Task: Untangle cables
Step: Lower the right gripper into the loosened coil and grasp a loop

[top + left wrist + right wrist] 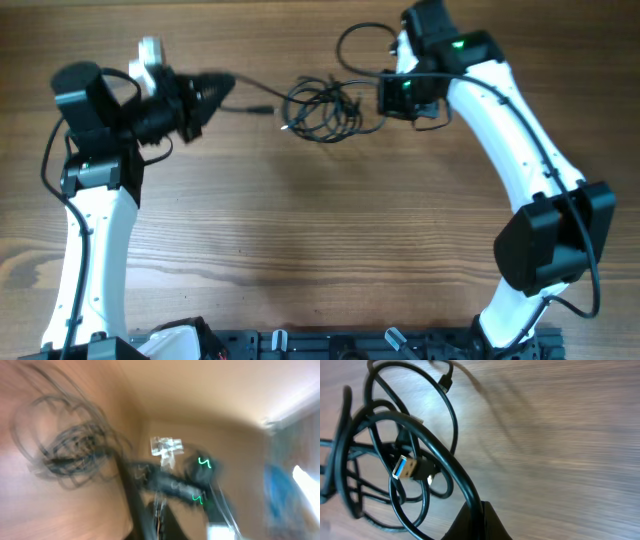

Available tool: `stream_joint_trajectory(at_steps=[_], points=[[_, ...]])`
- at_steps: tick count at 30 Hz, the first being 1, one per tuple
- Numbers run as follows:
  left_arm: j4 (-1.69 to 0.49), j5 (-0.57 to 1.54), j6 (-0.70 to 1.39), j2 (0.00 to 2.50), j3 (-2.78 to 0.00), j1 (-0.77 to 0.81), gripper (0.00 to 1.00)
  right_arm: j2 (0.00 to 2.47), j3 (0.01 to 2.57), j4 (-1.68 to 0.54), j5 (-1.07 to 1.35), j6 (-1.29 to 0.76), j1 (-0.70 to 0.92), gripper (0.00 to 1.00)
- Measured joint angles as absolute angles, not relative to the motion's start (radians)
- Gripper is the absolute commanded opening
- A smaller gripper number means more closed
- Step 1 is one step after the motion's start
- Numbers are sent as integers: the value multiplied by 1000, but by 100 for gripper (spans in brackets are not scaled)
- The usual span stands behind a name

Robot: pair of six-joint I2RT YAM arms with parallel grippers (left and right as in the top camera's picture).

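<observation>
The cables (322, 108) hang in a tangled black bundle above the back middle of the wooden table. My left gripper (222, 90) is to their left, pointing right, and looks shut on a cable strand that runs to the bundle. The left wrist view is blurred; it shows the tangle (70, 450) and a dark strand leading down to my jaws. My right gripper (383, 95) is at the bundle's right edge. In the right wrist view it (472, 517) is shut on a thick black cable (445, 460). A blue USB plug (402, 468) lies among the loops.
The loop (340, 47) beside the right arm's wrist is the arm's own cable. A small plug (262, 110) hangs left of the tangle. A black rail (330, 345) and both arm bases sit at the table's front edge.
</observation>
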State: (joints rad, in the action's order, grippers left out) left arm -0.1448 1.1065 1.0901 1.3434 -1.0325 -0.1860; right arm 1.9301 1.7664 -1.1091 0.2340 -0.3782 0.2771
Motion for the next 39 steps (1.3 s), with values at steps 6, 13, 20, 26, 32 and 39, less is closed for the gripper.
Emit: stream_joint_trajectory(at_steps=[6, 13, 20, 26, 32, 39], points=[[-558, 802, 786, 1345, -1027, -179, 4, 1930, 1761, -1119, 209, -378, 223, 4], [-643, 702, 696, 1369, -1027, -91, 4, 1930, 1760, -1099, 259, -344, 227, 57], [-635, 671, 689, 1496, -1027, 62, 4, 1930, 1779, -1142, 341, -340, 228, 65], [-645, 575, 688, 1628, -1027, 72, 4, 1930, 1781, -1036, 412, -396, 332, 59], [-677, 538, 658, 1642, -1027, 42, 4, 1958, 1781, -956, 430, -477, 472, 54], [-744, 504, 603, 1642, -1027, 40, 4, 2062, 1781, -949, 430, -505, 524, 53]])
